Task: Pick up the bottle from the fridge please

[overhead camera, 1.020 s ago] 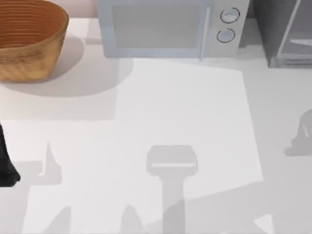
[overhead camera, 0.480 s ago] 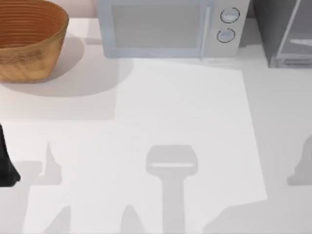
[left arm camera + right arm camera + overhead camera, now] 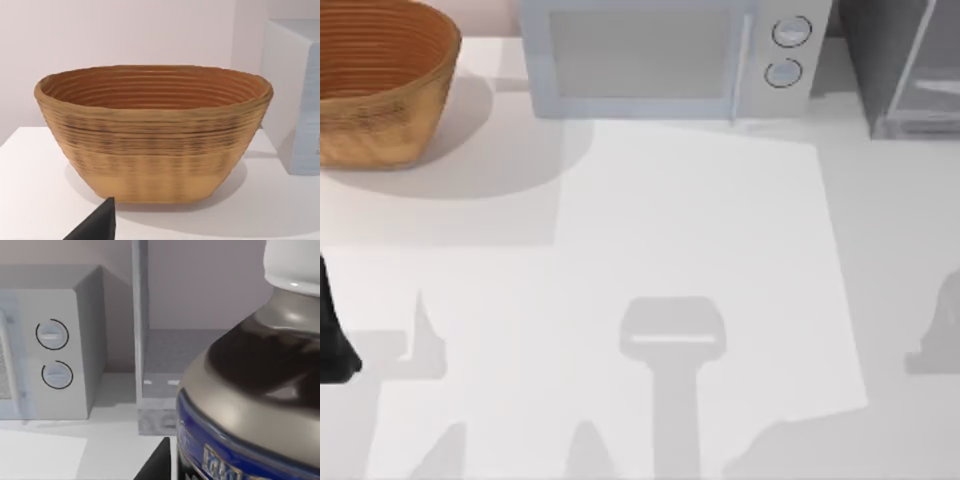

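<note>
Now, taking the biggest thing first, the white table (image 3: 700, 220) tells what has changed: the arm shadow (image 3: 935, 340) at its right edge has slid down toward the near side over the last second, and the bright patch's near right corner has changed shape with it, while everything standing on the table has kept its place. I judge that to be my right arm drawing away from the fridge (image 3: 165, 355), which stands beyond my right gripper (image 3: 235, 467), its visible floor bare. The microwave (image 3: 640, 60) sits just beside the fridge, its two knobs each marked with a dash and ringed by a dark arc. Ahead of my left gripper (image 3: 97, 226), parked at the table's left edge, is the woven basket (image 3: 150, 145); whether that gripper is spread or closed I cannot tell. The bottle (image 3: 250, 390) looms right in front of my right wrist, white cap (image 3: 295, 262) up, with one dark finger (image 3: 156, 462) against its side, so I take it as gripped and clear of the fridge. Its blue label (image 3: 220, 450) carries pale lettering, cut off and unreadable.
</note>
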Motion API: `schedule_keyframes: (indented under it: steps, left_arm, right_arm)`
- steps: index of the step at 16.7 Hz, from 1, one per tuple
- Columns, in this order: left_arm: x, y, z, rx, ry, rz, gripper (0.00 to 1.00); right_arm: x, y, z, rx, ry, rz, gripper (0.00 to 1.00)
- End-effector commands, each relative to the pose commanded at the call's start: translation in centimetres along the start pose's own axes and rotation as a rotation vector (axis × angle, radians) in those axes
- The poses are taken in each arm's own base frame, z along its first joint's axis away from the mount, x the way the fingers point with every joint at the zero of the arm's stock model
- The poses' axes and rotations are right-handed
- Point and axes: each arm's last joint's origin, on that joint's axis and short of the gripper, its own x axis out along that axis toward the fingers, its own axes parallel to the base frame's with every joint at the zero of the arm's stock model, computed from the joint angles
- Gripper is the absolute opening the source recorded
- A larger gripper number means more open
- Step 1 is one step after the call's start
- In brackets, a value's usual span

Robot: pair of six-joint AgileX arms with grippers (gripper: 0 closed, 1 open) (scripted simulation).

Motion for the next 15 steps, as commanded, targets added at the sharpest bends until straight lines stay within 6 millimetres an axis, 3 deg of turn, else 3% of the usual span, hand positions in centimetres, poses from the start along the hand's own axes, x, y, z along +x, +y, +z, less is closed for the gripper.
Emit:
schedule_keyframes:
  steps: [4,8,12,15]
  left_arm:
    - [0.0,0.0,0.0,0.000,0.000,0.000,1.00]
    - [0.0,0.0,0.0,0.000,0.000,0.000,1.00]
    - [0.0,0.0,0.0,0.000,0.000,0.000,1.00]
    - [0.0,0.0,0.0,0.000,0.000,0.000,1.00]
  right_arm:
    - [1.4,1.1,3.3,0.000,-0.011,-0.003,0.00]
    - [5.0,3.8,7.3,0.000,-0.015,-0.005,0.00]
    - [10.2,9.5,9.4,0.000,-0.015,-0.006,0.00]
    - [13.6,15.8,8.8,-0.001,-0.011,-0.005,0.00]
